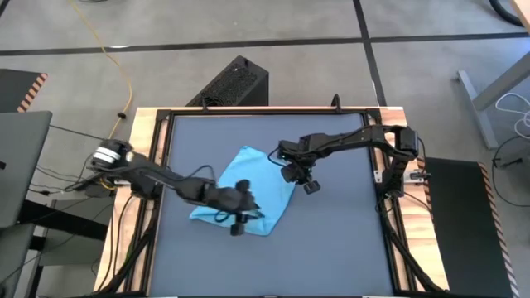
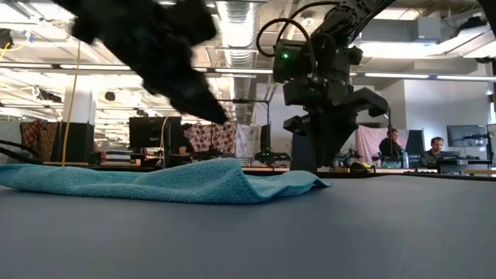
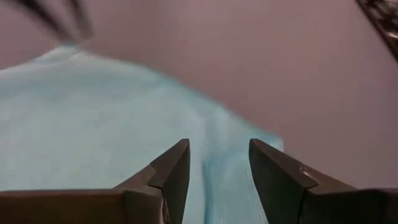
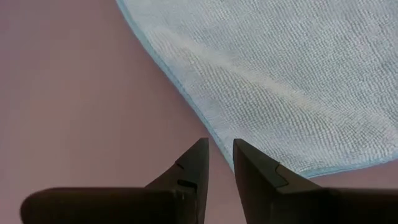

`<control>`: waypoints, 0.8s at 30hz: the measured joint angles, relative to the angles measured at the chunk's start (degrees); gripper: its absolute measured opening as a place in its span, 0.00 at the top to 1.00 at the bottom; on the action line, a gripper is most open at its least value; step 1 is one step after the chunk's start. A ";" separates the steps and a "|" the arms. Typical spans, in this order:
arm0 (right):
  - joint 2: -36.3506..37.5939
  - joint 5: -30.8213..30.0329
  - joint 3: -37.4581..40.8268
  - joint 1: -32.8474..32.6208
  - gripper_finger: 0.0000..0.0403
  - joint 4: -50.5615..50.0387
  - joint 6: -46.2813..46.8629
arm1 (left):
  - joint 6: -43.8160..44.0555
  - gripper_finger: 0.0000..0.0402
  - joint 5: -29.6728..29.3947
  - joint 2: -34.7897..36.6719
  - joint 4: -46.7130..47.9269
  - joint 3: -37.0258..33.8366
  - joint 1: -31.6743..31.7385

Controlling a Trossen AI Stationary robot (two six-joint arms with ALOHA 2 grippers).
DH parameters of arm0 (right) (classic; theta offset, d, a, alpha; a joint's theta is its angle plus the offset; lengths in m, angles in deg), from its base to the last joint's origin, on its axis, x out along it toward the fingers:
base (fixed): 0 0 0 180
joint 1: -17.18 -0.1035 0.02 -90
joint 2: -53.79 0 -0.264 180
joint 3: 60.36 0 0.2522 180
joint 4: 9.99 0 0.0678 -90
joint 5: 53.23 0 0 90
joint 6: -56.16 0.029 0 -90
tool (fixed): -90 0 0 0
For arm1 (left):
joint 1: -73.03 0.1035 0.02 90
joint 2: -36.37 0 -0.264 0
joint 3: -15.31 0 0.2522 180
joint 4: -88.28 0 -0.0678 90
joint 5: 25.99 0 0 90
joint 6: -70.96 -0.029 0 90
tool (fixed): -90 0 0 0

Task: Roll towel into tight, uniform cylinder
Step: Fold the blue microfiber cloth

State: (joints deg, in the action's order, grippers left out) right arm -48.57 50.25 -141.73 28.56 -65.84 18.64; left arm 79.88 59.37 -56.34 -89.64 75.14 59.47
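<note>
Two grippers frame the towel (image 1: pixel 246 189), which lies loosely flat mid-table, not yet rolled. Nearest us, our left gripper (image 1: pixel 241 217) hovers spread over its near edge, ready to pinch. Farther right, our right gripper (image 1: pixel 300 175), slightly parted and empty, waits beside the cloth's far-right edge.

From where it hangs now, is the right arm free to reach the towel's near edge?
Probably yes: the right tool hangs beside the towel edge, nothing between; the left tool works the opposite side.

The left end effector (image 3: pixel 219 171) hangs over the towel (image 3: pixel 93 130), fingers (image 3: pixel 171 171) apart with nothing between. Beyond the towel's edge lies bare worktop (image 3: pixel 280 62).
</note>
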 joint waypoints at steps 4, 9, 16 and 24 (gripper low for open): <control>-0.02 -0.13 2.58 -0.24 0.75 1.17 1.33 | -2.97 0.64 6.23 -8.29 5.23 7.76 1.35; -0.04 -0.13 4.59 -0.96 0.75 2.41 1.72 | -5.47 0.65 5.45 -14.45 20.32 17.54 1.36; -0.04 -0.13 5.72 -1.38 0.75 3.75 3.12 | -10.84 0.65 3.36 -15.09 33.08 24.97 1.20; -0.04 -0.11 5.76 -1.62 0.75 7.01 5.61 | -14.93 0.65 5.37 -16.34 34.00 25.03 1.46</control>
State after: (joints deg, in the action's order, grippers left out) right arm -48.62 50.14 -135.96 26.94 -58.83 24.26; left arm 64.96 64.74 -72.68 -55.64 100.17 60.93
